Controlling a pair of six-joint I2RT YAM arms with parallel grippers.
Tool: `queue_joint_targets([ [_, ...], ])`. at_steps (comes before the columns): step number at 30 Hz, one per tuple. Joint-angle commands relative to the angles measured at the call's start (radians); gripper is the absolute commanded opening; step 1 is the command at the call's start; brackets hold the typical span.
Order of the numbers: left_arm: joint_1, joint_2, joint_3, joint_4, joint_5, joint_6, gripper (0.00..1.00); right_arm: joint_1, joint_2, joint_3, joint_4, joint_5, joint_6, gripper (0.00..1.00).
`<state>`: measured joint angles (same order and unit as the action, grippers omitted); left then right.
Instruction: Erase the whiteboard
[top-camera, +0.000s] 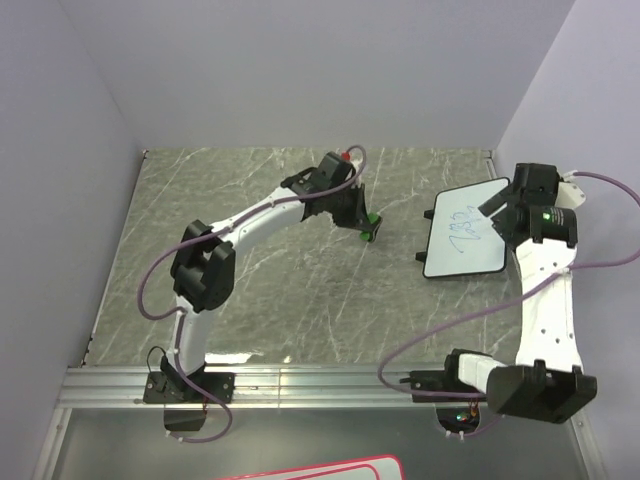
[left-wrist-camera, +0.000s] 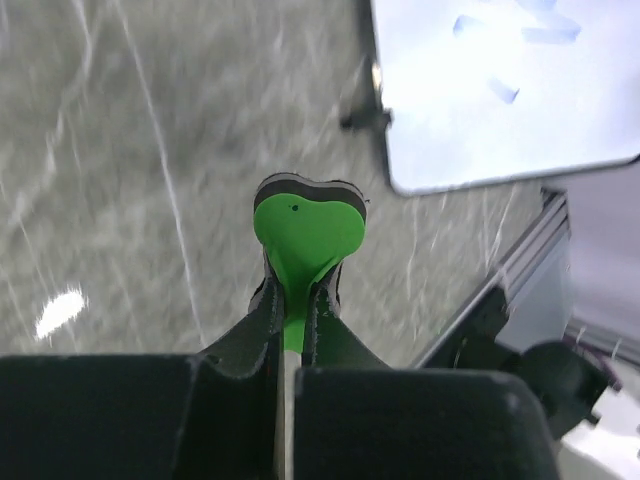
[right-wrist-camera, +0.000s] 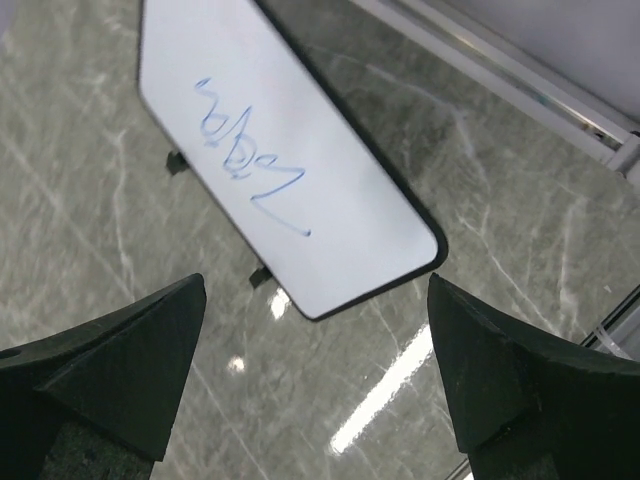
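- A small white rectangular whiteboard (top-camera: 465, 245) with a thin black rim and blue scribbles lies flat on the grey marbled desk (top-camera: 280, 290), right of centre in the top view.
- The left end effector (left-wrist-camera: 293, 300) pinches a green heart-shaped eraser (left-wrist-camera: 308, 232), mid-frame and apart from the board's left edge.
- The right end effector (right-wrist-camera: 315, 290) is spread wide above the board.

whiteboard (left-wrist-camera: 500, 100) cropped in left wrist view, blue scribble (top-camera: 465, 233) illegible, red-rimmed board (top-camera: 320, 470) cropped below

The left arm (top-camera: 250, 218) and right arm (top-camera: 545, 300) share white links, black joints, purple cables (top-camera: 140, 290).
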<state>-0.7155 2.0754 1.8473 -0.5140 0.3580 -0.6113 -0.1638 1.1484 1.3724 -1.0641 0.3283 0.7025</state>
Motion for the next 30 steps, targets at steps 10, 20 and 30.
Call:
queue_joint_targets([
  [10, 0.050, -0.380, -0.335, -0.017, -0.037, 0.110, 0.00, -0.256, 0.157, -0.021, 0.274, -0.154, -0.023, 0.93],
  [20, 0.140, -0.526, -0.456, -0.049, -0.047, 0.179, 0.00, -0.279, 0.194, -0.266, 0.647, -0.436, -0.017, 0.88],
  [30, 0.223, -0.540, -0.481, -0.078, -0.024, 0.229, 0.00, -0.278, 0.228, -0.331, 0.661, -0.426, -0.061, 0.83],
])
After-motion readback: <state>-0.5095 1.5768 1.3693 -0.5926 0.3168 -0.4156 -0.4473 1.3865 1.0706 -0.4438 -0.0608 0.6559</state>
